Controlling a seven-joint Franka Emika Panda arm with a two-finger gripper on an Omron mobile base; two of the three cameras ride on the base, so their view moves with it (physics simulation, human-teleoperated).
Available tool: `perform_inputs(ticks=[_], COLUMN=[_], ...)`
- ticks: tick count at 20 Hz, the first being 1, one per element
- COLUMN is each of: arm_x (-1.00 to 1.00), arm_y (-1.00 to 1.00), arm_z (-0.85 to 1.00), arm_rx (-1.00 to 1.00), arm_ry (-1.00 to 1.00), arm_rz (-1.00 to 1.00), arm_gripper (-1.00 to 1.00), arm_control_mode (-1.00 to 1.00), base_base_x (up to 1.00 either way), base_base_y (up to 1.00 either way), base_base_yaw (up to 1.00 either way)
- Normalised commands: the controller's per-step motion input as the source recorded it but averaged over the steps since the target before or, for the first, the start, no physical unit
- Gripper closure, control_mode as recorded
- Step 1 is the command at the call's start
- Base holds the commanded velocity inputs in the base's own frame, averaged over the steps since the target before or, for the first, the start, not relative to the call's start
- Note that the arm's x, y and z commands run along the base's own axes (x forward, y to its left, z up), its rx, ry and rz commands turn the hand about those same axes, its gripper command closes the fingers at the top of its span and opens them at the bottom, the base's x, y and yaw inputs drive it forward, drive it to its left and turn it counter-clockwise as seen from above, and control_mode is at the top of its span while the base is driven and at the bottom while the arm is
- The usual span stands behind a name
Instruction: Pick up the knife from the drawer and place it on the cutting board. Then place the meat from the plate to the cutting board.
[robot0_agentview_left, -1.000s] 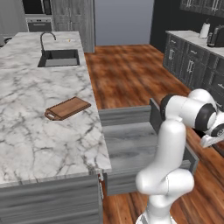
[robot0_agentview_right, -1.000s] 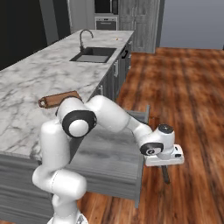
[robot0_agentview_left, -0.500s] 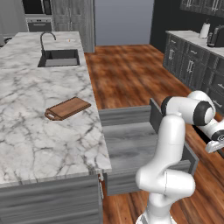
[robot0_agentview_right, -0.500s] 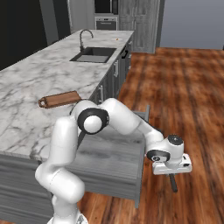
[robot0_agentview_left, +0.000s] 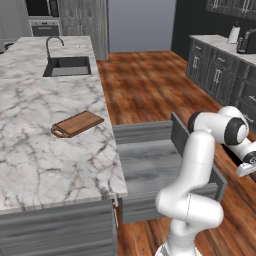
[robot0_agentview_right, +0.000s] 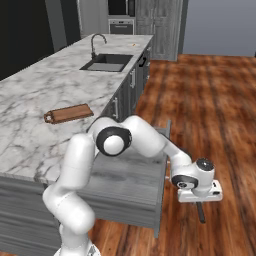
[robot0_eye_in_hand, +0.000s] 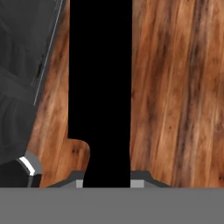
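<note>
Knife (robot0_eye_in_hand: 100, 87) sits clamped in the gripper (robot0_agentview_right: 200, 206), hanging blade-down over the wood floor (robot0_agentview_right: 220, 100) beside the open drawer (robot0_agentview_right: 127, 172). Right base view shows the dangling blade; left base view shows the cutting board (robot0_agentview_left: 77, 123) on the counter (robot0_agentview_left: 45, 150).

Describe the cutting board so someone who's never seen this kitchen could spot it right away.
Start at the long marble island with the sink. On its top, nearer the open drawer than the sink, lies the cutting board, a small brown wooden rectangle with a short holed handle tab, the sole wooden thing on the pale stone.
</note>
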Motion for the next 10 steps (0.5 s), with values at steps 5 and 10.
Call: perform_inputs(ticks=[5,10], arm_x=[0.16,0.26], arm_y=[0.07,0.01], arm_z=[-0.34,-0.29], arm_rx=[0.0,0.0], arm_ry=[-0.01,0.0], arm_rz=[-0.11,-0.09], arm_gripper=[1.0,1.0], arm_control_mode=[-1.0,-1.0], base_base_x=[0.0,0.0], base_base_y=[0.0,0.0], base_base_yaw=[0.0,0.0])
